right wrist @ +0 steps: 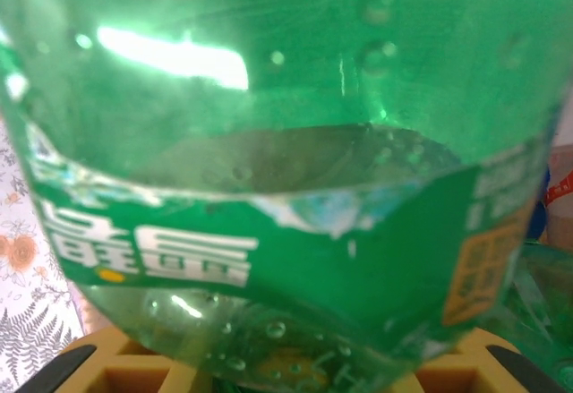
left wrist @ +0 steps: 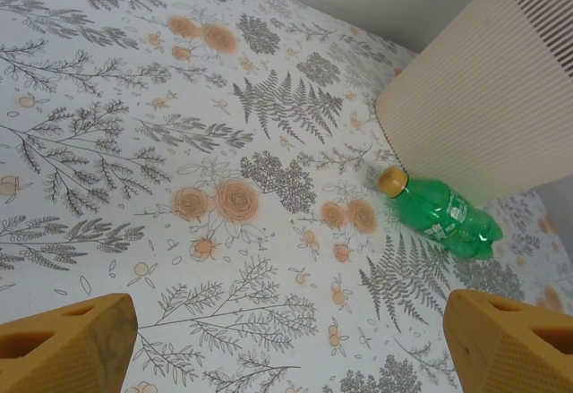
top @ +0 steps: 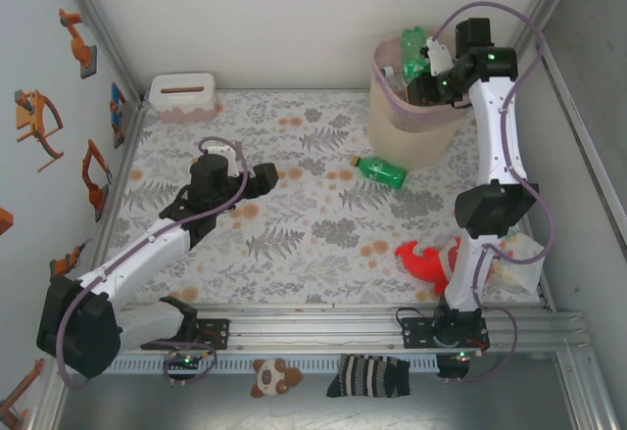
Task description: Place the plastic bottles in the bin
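A green bottle (top: 415, 42) is between the fingers of the right gripper (top: 423, 63), which is opening directly above the open mouth of the bin (top: 411, 128). From the right wrist, this bottle (right wrist: 286, 142) is seen pressed close to the camera, its green label with white lettering turned to the lens, and the yellow fingers (right wrist: 116, 368) are seen beneath it.

A second green bottle (left wrist: 439, 218), yellow-capped, is laid on its side on the floral tablecloth (left wrist: 179, 142). It lies just beside the bin's ribbed wall (left wrist: 483, 98), ahead and to the right of the left gripper (left wrist: 286, 348). That gripper is spread wide with nothing between its fingers (left wrist: 67, 344), above the cloth and well apart from the bottle.

A white slotted box (top: 183, 97) is set beyond the left gripper, to its left. A red plush toy (top: 429, 259) is laid well behind the right gripper, near that arm's base.
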